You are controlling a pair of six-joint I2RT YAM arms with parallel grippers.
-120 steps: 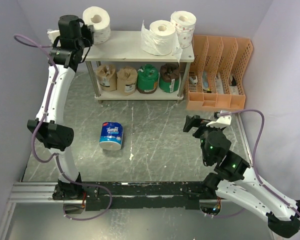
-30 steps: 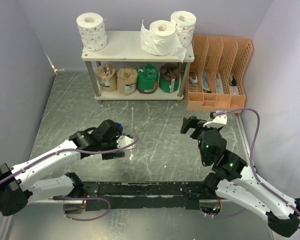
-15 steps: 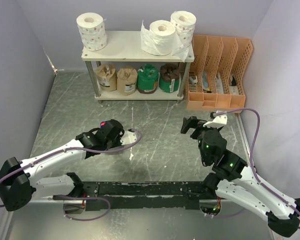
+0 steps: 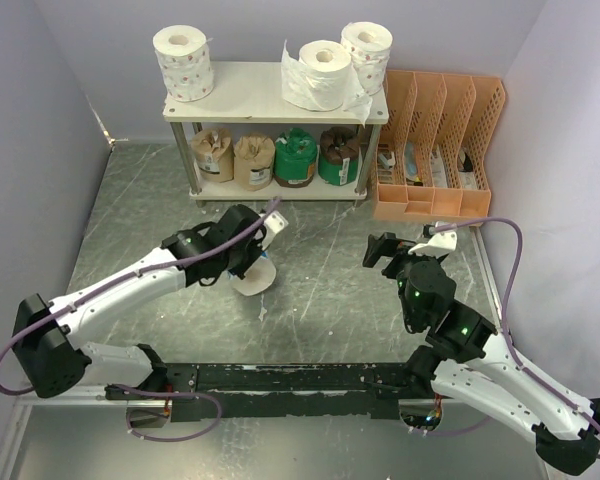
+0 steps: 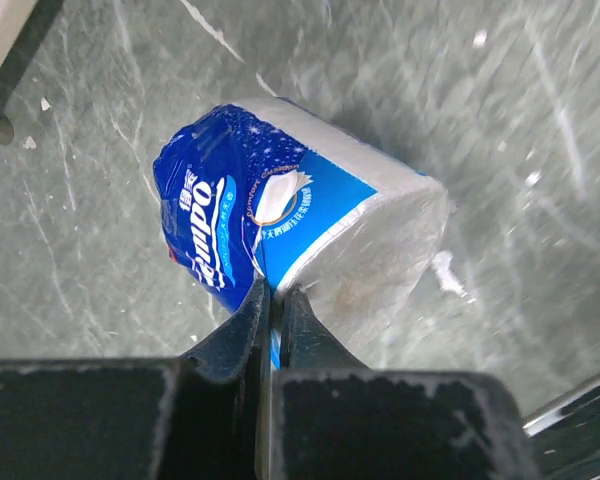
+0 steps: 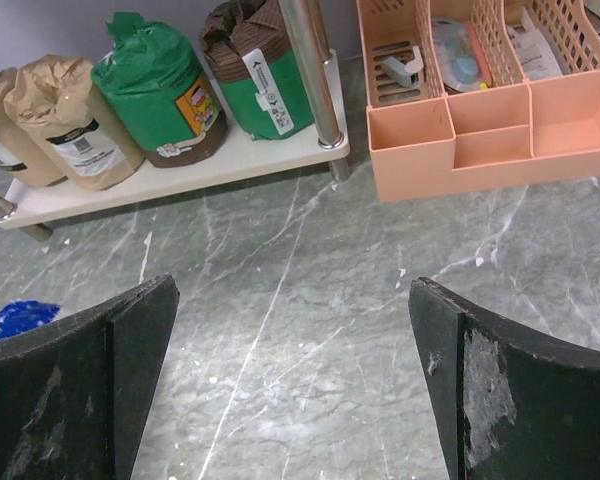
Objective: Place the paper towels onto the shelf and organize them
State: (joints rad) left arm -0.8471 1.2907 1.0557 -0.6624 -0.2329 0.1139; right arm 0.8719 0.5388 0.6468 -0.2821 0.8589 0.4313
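Blue plastic wrap with white print covers the roll [image 5: 290, 235], its white end bare. It sits tilted low over the table [image 4: 320, 270], before the shelf [image 4: 250, 95]. The left hand [image 5: 275, 300] pinches the wrap's edge, nearly closed. The right hand [image 6: 290, 300] gapes wide, well apart.

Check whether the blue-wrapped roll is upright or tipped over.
Tipped: the blue-wrapped roll leans on its side, wrapper pinched in the left gripper. Cannot tell whether it touches the table.
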